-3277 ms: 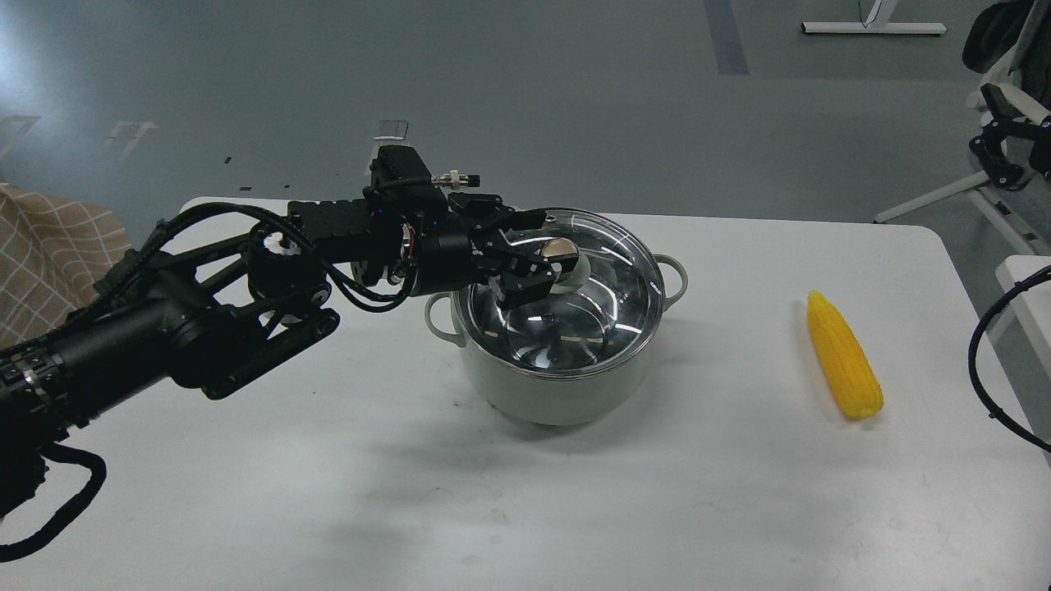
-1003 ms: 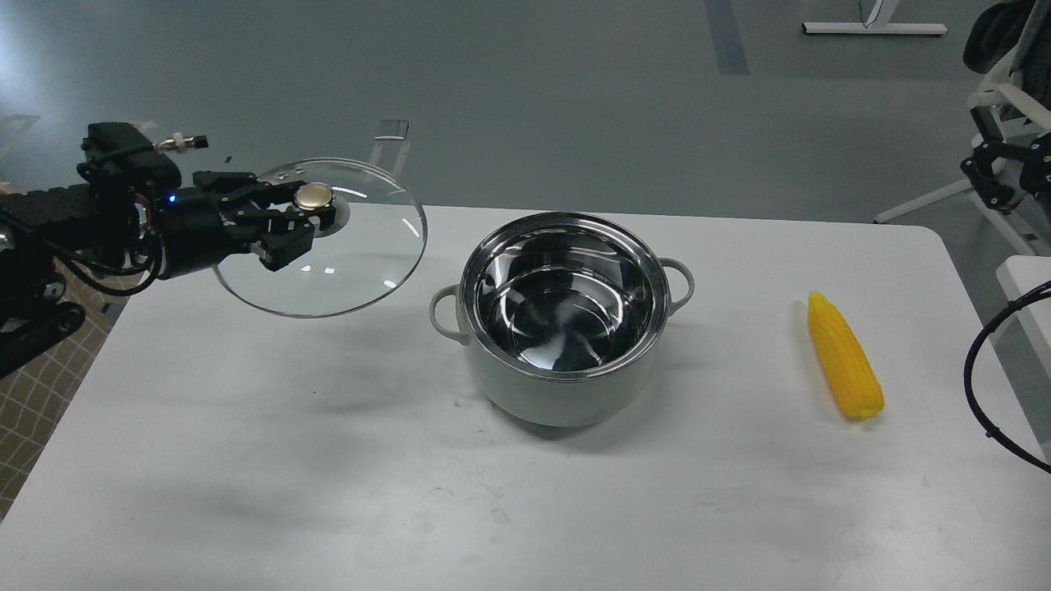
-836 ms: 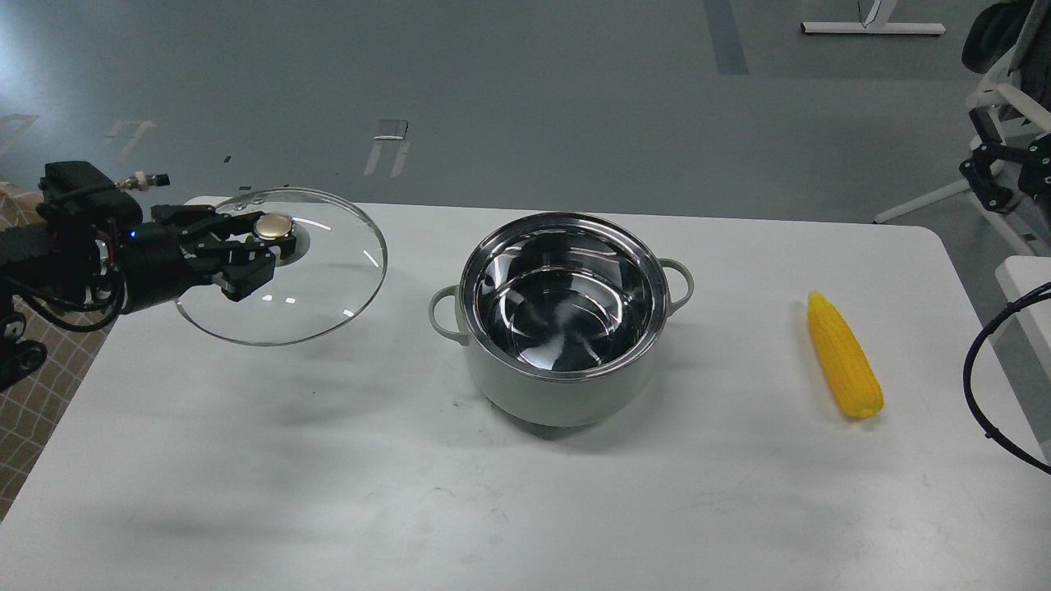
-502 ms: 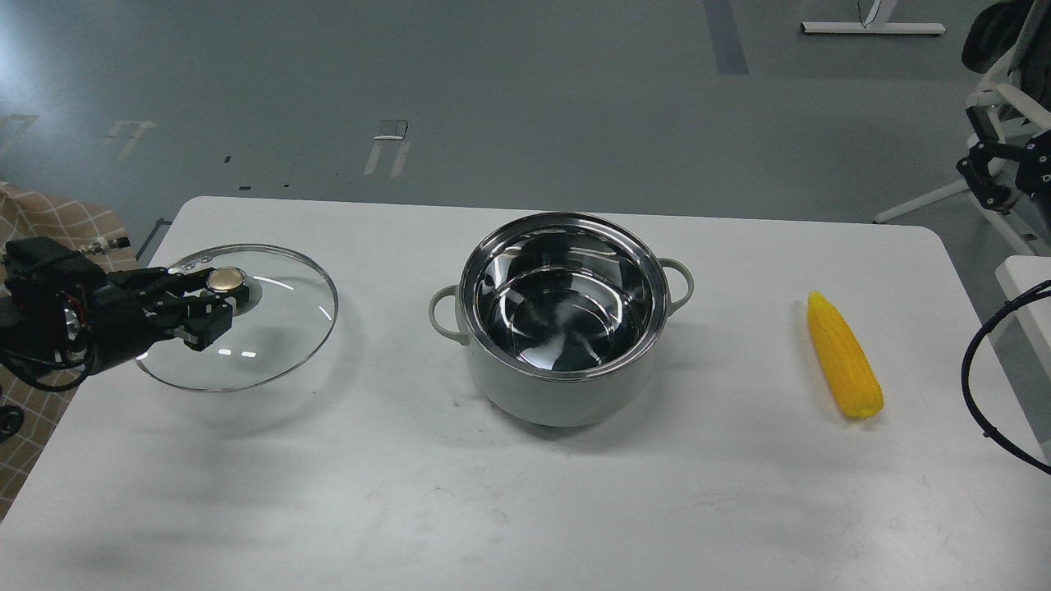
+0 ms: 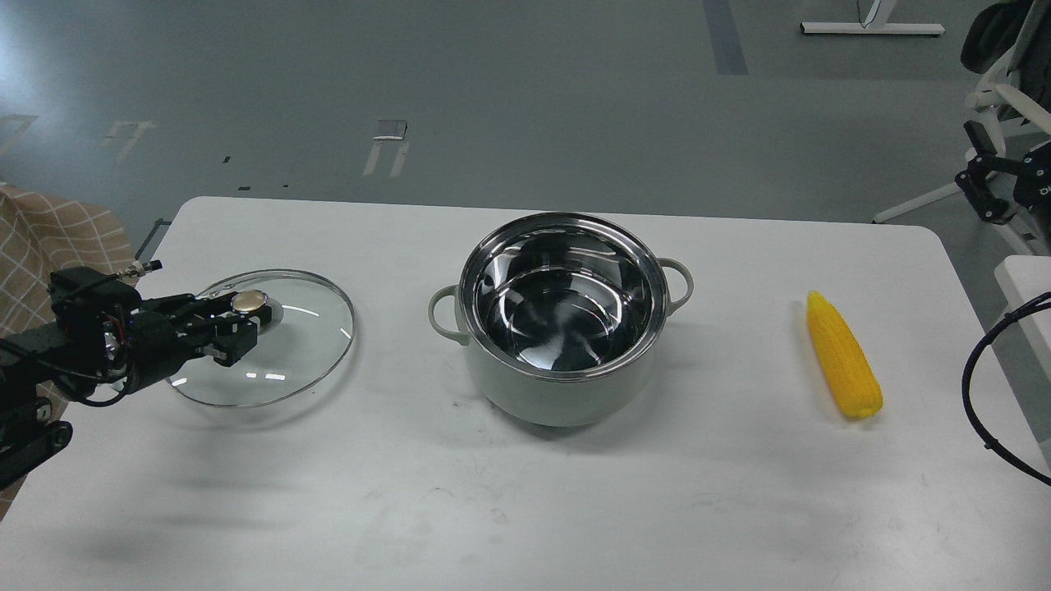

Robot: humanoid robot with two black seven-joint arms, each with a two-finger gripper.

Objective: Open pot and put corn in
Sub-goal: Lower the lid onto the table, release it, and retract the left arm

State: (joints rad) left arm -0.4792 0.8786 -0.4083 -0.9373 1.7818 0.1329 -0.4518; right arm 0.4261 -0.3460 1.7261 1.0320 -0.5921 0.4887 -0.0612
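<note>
The pale grey-green pot [image 5: 566, 394] stands open at the table's middle, its shiny steel inside empty. Its clear glass lid [image 5: 304, 345] is at the table's left, level and very low over the surface; I cannot tell whether it touches. My left gripper [image 5: 245, 322] is shut on the lid's gold knob [image 5: 249, 301], reaching in from the left edge. The yellow corn [image 5: 844, 359] lies alone on the table to the right of the pot. A black part of my right arm [image 5: 989, 185] shows small at the far right edge, well away from the corn; its fingers cannot be told apart.
The white table [image 5: 525, 509] carries only the pot, lid and corn. A black cable [image 5: 977, 386] loops at the right edge. A checked cloth [image 5: 57, 238] lies beyond the table's left side. White frames stand on the floor at the back right.
My left gripper took the lid off the pot, carried it left and lowered it to the table's left side. In the last half second it shifted slightly right and down. The right arm part drifted a little.
</note>
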